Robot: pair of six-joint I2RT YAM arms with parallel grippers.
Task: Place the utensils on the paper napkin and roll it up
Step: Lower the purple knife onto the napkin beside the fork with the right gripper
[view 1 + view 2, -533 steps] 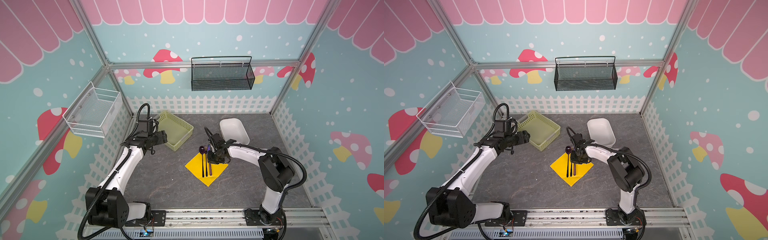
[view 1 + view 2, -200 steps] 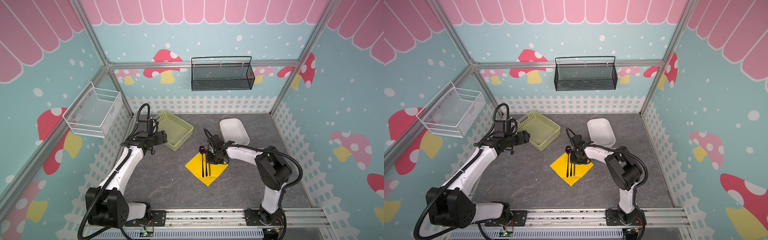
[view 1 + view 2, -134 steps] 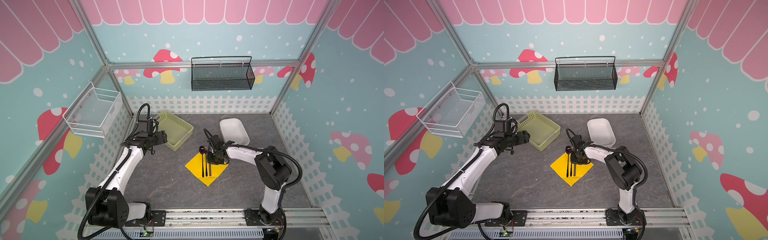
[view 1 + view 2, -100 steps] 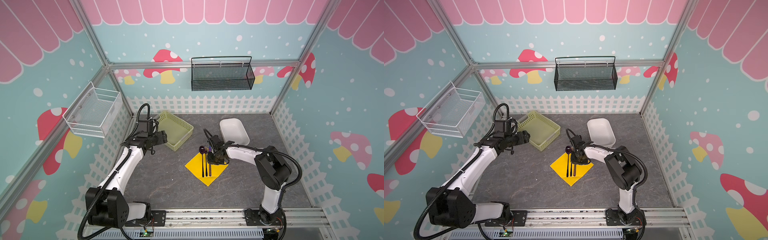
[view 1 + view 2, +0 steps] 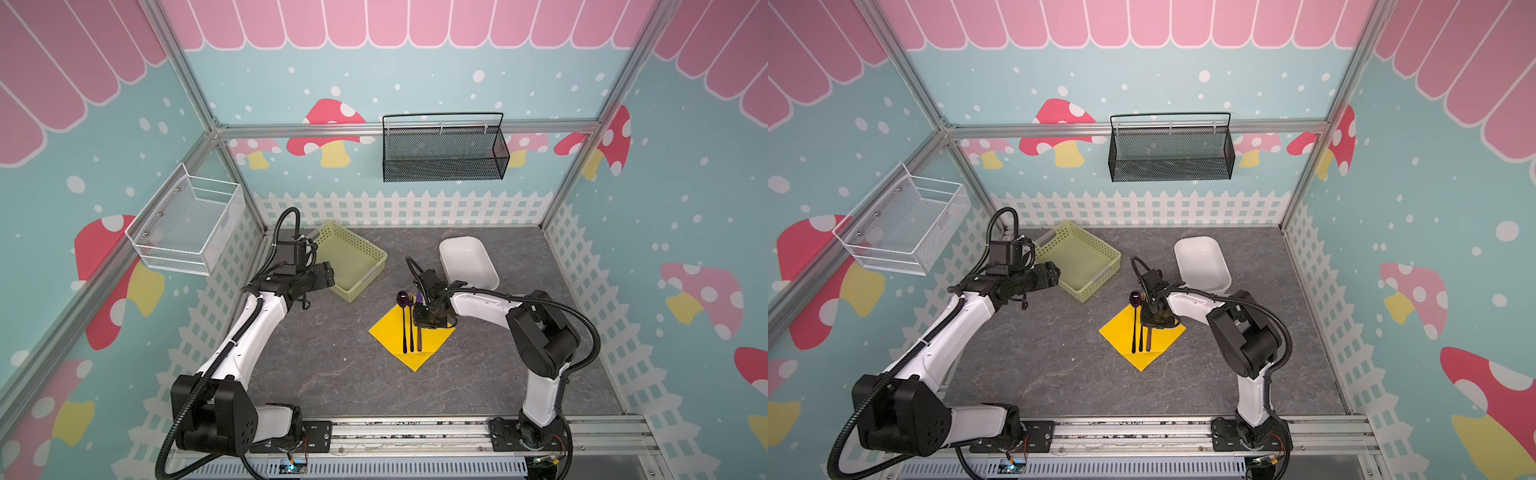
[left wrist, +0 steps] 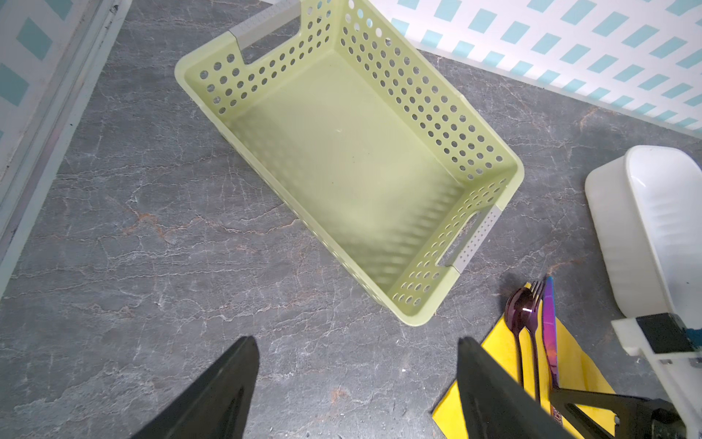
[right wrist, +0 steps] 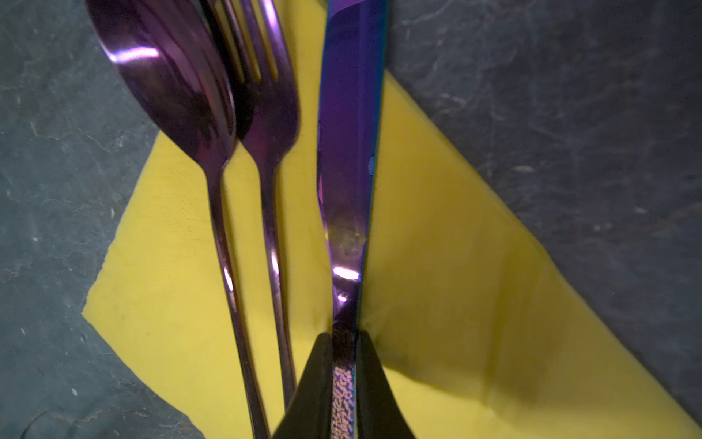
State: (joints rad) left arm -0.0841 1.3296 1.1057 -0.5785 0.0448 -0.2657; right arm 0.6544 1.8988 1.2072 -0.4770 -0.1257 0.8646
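The right gripper (image 7: 343,336) pinches the knife (image 7: 347,152) handle beside the fork (image 7: 266,114) and spoon (image 7: 171,76), all lying on the napkin (image 7: 437,266) mid-tabletop (image 5: 332,374). The left gripper (image 6: 357,342) hangs wide open and empty beside the basket (image 6: 418,95) near the back-left corner.

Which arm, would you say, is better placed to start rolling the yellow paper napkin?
Right, probably. The right gripper is shut on the slim purple knife over the yellow paper napkin; the left gripper hangs open by the pale green perforated basket.
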